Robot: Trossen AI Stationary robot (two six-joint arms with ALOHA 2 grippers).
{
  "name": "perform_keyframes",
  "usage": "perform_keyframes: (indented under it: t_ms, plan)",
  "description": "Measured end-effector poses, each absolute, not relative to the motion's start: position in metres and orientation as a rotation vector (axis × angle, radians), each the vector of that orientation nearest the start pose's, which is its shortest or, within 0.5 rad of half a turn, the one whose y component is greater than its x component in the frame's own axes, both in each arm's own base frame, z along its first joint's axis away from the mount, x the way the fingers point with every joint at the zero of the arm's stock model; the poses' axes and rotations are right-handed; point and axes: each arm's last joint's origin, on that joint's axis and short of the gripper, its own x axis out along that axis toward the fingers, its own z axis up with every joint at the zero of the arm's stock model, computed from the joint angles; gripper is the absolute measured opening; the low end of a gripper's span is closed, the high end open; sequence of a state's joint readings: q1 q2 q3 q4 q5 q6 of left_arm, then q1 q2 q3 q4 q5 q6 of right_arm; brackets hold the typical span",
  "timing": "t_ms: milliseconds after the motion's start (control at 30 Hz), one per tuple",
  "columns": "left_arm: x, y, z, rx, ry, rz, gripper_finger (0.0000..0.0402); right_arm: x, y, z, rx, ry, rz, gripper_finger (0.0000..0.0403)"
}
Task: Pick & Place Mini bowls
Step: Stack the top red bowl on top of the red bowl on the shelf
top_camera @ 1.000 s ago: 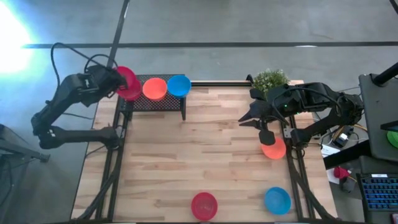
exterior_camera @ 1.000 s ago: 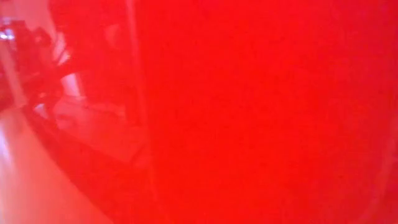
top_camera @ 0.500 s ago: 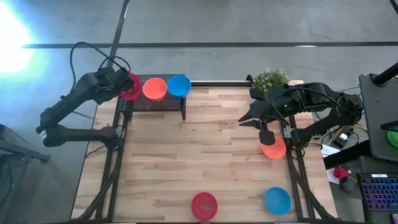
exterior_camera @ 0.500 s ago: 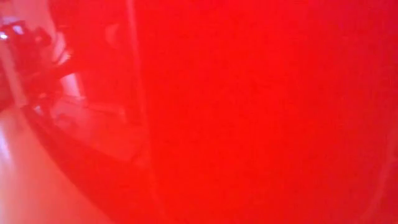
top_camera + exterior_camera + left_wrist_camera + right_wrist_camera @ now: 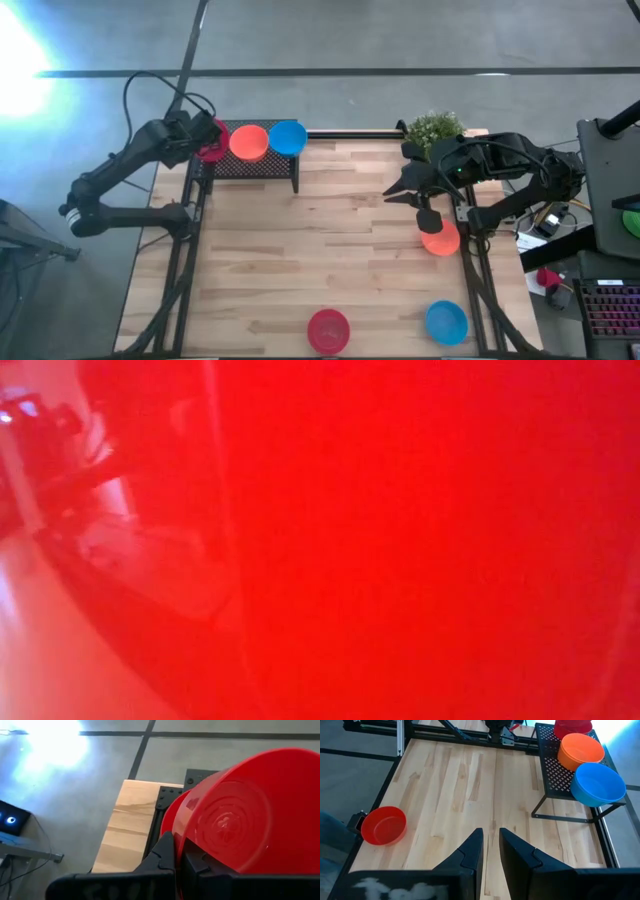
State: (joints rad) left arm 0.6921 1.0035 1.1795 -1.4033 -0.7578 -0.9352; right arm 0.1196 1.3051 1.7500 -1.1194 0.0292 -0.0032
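- we start with the red mini bowl held in the left gripper: in the left wrist view its fingers are clamped on the bowl's rim, one finger inside and one outside, with the bowl tilted so we look into its glossy inside
- we judge these bowls light, stiff plastic with a smooth, slippery wall, so the thin rim is the sensible place to pinch; a shallow grip there could let a bowl swing or slip
- in the high view this held bowl sits at the left end of the black mesh rack, at the table's far left corner, just beside the orange bowl and, past that, the blue bowl already resting on the rack
- a second red shape shows under the held bowl in the left wrist view; we cannot tell whether it is another bowl on the rack
- the right gripper hangs over the right side of the wooden table with its fingers only a narrow gap apart and nothing between them
- an orange bowl lies right below the right arm near the table's right edge, while a red bowl and a blue bowl wait at the near edge, well apart from both grippers
- the small green plant stands at the far right corner
- the low view is filled with red, so we read nothing from it
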Motion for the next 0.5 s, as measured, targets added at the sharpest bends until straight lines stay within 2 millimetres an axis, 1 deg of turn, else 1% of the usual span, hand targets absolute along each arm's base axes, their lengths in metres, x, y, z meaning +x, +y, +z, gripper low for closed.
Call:
perform_keyframes:
  t_ms: [200, 500]
  plan:
    - [0.096, 0.109, 0.332, -0.627, 0.641, 1.768, 0.0, 0.22, 0.026, 0.457, -0.054, 0.673, 0.088, 0.0057]
    - [0.097, 0.11, 0.33, -0.64, 0.64, 1.759, 0.0001, 0.22, 0.025, 0.458, -0.076, 0.67, 0.09, 0.0057]
